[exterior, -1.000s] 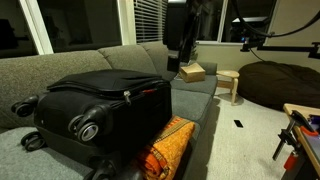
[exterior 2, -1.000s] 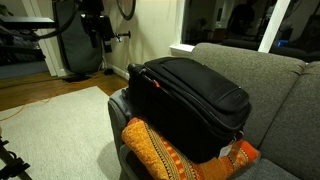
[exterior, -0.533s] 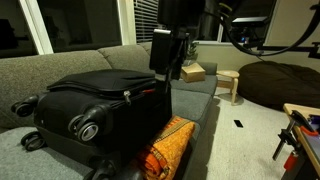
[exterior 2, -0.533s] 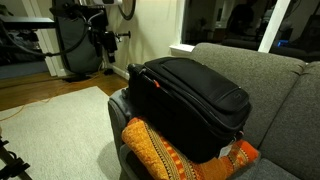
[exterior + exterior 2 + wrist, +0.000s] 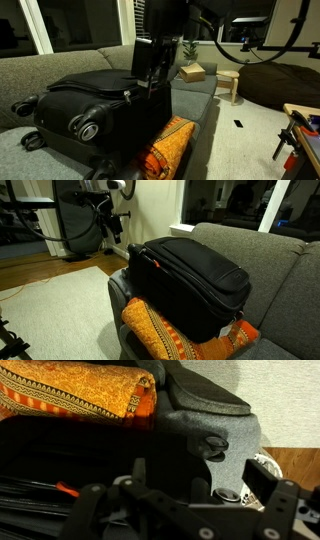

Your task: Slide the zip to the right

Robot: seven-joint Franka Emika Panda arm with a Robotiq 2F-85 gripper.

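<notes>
A black suitcase lies on its side on the grey couch; it shows in both exterior views and fills the dark left of the wrist view. A small red zip pull sits on its top edge and also shows in an exterior view and the wrist view. My gripper hangs just above the suitcase's end near the zip pull. Its jaws are spread and empty. It appears beyond the suitcase in an exterior view.
An orange patterned folded cloth leans against the suitcase at the couch's front edge. A cardboard box lies on the couch behind the arm. A wooden stool and a dark beanbag stand on the floor.
The arm has come down and moved toward the suitcase. The suitcase and cloth have not moved.
</notes>
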